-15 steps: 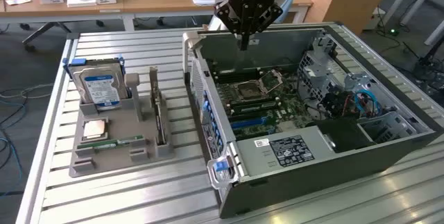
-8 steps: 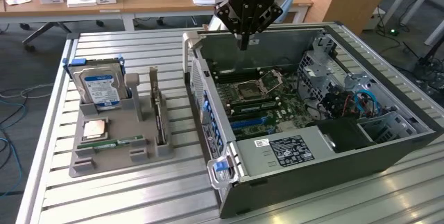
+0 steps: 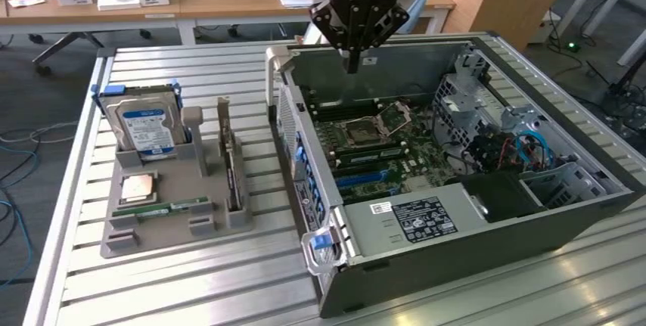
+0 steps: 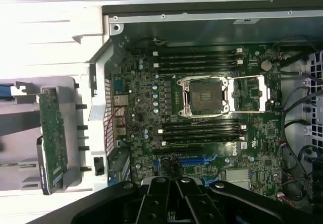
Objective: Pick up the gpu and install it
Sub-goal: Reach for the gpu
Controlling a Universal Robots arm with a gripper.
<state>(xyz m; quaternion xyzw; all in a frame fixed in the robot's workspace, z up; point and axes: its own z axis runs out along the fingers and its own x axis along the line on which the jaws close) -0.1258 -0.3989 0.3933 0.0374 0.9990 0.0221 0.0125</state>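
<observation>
The gpu (image 3: 231, 167) is a thin card standing on edge in a slot of the grey parts holder (image 3: 172, 228), at the exterior view's left of the open computer case (image 3: 444, 220). In the wrist view the gpu (image 4: 52, 133) shows a green board face with a pale bracket at one end. My gripper (image 3: 352, 65) hangs over the inside of the case, well apart from the card, fingers shut with nothing between them. Its black fingers (image 4: 161, 193) point down at the motherboard (image 4: 202, 108), near the processor socket.
On the holder stand a silver hard drive (image 3: 147, 125) with a blue-white label, a processor chip (image 3: 136, 187) and a green memory stick (image 3: 162, 209). The case has drive cages and cables (image 3: 504, 144) at the exterior view's right. Desks and chairs stand behind the slatted metal table (image 3: 151, 296).
</observation>
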